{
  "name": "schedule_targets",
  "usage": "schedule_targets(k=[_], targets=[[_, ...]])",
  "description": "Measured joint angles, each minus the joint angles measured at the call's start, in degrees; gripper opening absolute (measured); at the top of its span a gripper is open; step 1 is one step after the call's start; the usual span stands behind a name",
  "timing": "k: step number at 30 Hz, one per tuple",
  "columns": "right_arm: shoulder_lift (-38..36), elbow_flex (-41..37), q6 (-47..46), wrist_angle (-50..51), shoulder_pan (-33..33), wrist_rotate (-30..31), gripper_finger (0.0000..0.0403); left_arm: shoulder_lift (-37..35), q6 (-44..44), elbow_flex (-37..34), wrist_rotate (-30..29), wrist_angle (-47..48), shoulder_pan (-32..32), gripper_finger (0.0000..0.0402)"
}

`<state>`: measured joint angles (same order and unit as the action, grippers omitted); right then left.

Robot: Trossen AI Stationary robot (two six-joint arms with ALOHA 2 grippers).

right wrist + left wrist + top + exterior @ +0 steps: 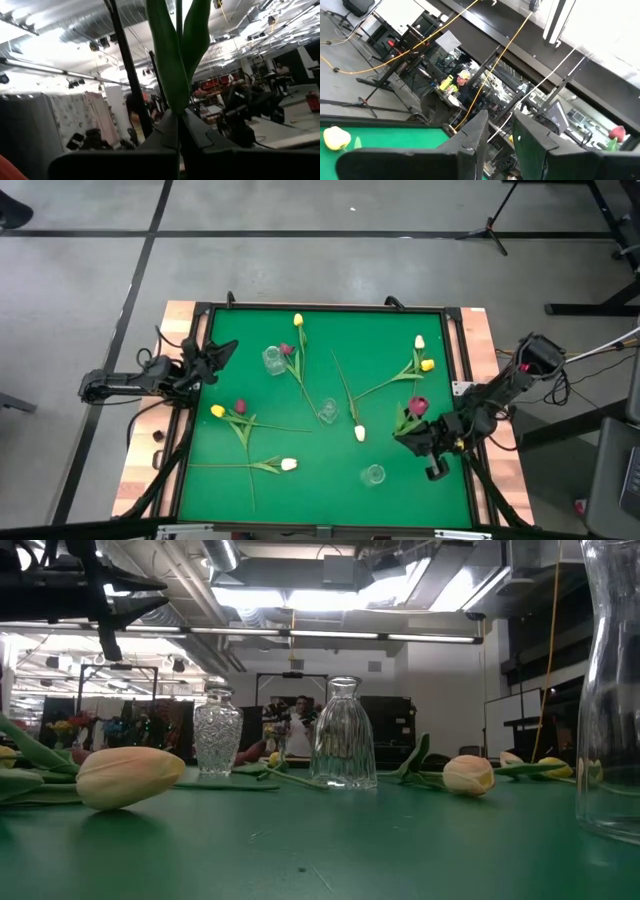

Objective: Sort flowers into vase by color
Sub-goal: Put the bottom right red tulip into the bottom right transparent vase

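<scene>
The right gripper (432, 442) has its fingers (200, 131) pinched shut on the thin green stem of the dark red tulip (418, 406), whose leaves rise straight from between them in the wrist view while the head sits just beyond the fingertips over the green mat (400, 490). By my judgement the flower is very light, and its floppy, slippery stem is best held low, near the leaves. The left gripper (222, 355) waits at the mat's edge, fingers (475, 135) slightly parted and empty
</scene>
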<state>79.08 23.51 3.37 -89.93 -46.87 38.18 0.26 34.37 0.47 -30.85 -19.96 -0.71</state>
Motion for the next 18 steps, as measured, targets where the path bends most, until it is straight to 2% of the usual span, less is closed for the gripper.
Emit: schedule_targets(k=[13,18], targets=[[7.2,0.0,-0.3,0.2,0.0,0.4,0.0009,0.0,0.0,0.0,0.0,0.5,0.0,0.0084],[8.6,0.0,-3.2,2.7,0.0,0.3,0.001,0.0,0.0,0.0,0.0,0.5,0.0,0.0084]])
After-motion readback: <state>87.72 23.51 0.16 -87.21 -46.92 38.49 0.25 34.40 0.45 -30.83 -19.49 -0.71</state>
